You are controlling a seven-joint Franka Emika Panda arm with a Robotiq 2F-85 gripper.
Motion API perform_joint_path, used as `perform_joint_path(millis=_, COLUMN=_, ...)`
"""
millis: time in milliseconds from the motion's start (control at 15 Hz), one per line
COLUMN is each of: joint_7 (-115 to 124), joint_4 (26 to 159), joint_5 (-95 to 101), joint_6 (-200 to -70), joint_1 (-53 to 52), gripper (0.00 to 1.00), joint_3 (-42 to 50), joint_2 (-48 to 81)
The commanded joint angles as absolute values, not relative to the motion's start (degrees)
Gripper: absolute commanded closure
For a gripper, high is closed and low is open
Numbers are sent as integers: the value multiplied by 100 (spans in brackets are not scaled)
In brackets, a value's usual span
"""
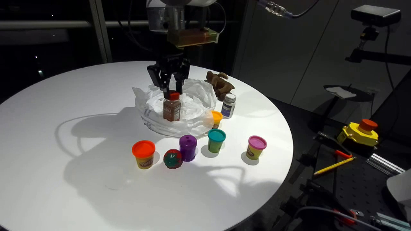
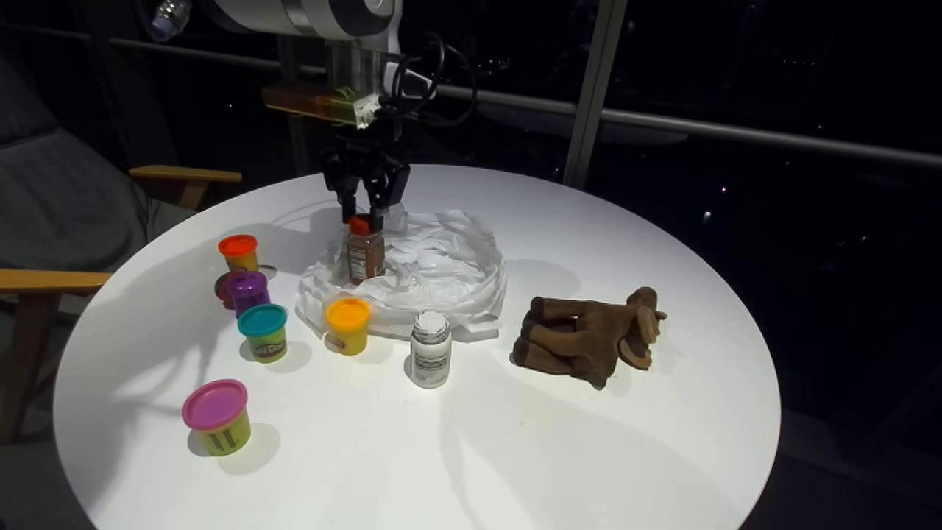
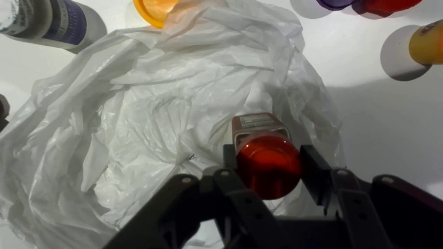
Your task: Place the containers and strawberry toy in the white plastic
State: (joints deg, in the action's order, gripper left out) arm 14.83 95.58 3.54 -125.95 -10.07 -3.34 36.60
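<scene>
While the gripper [image 2: 363, 215] clasps the brownish bottle [image 1: 172, 110] by its red cap, the bottle is upright, long axis roughly vertical and cap pointing up, within the ring of crumpled white plastic [image 2: 484, 265]; whether its base touches the plastic cannot be told. On the round white table [image 2: 500, 442] outside it stand, all upright, the yellow-lidded cup [image 2: 348, 327] just beside the plastic's edge, the teal-lidded cup [image 1: 216, 141], purple cup [image 1: 188, 149] and orange-lidded cup [image 1: 144, 155] in a loose row nearby, and the pink-lidded cup [image 1: 256, 147] farther out. Just beside the purple cup, the strawberry toy [image 1: 172, 159] lies tipped, its green top facing away from the plastic.
</scene>
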Motion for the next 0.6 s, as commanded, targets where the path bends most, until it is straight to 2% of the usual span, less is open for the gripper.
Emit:
perform_joint_path(millis=0, joint_7=1240, joint_4=9651, joint_5=190, joint_6=-12673, joint_1=-987, gripper=26, joint_3=-390, joint_2=3525)
perform_joint_path(millis=200, joint_7=1436, joint_4=9800, joint_5=330, joint_6=-12703, joint_1=-1122, gripper=3, joint_3=-297, joint_2=3155)
perform_joint_path(millis=267, joint_7=1537, joint_4=9853, joint_5=407, joint_6=-12719, joint_1=-1180, gripper=0, joint_3=-248, joint_2=2997)
perform_joint_path(millis=533, joint_7=2027, joint_4=10214, joint_5=799, joint_6=-12612, joint_1=-1306, gripper=0, joint_3=-18, joint_2=2268)
